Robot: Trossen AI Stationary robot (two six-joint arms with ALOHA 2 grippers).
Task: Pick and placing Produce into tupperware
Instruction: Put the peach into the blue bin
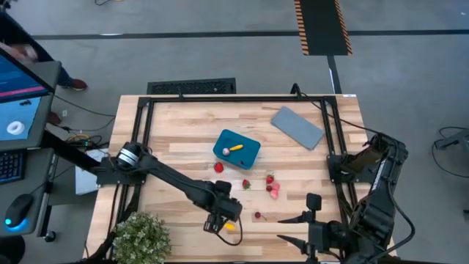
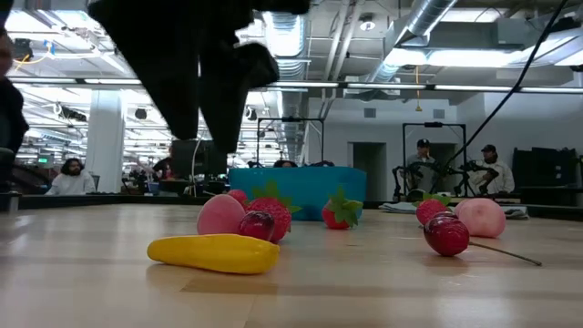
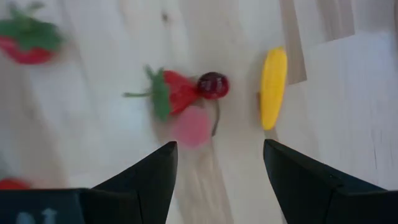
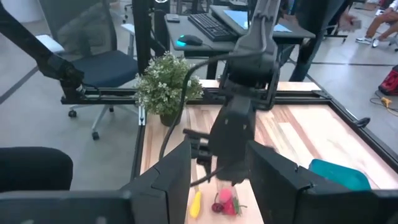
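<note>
The teal tupperware (image 1: 237, 148) stands mid-table with one yellow piece (image 1: 234, 149) inside. Red and pink produce lies loose on the wood: single pieces (image 1: 218, 167) (image 1: 246, 183) (image 1: 258, 215) and a group (image 1: 272, 185). My left gripper (image 1: 218, 224) is open and hovers above a cluster near the front edge: a strawberry (image 3: 171, 93), a cherry (image 3: 212, 84), a pink piece (image 3: 191, 126) and a yellow piece (image 3: 273, 87). The low view shows the gripper (image 2: 202, 128) clear above the yellow piece (image 2: 214, 253). My right gripper (image 1: 289, 228) is open and empty at the front right.
A flat grey lid (image 1: 297, 126) lies at the far right of the table. A leafy green plant (image 1: 139, 236) stands at the front left corner. A black frame (image 1: 146, 117) borders the table. Bare wood lies between the tupperware and the loose fruit.
</note>
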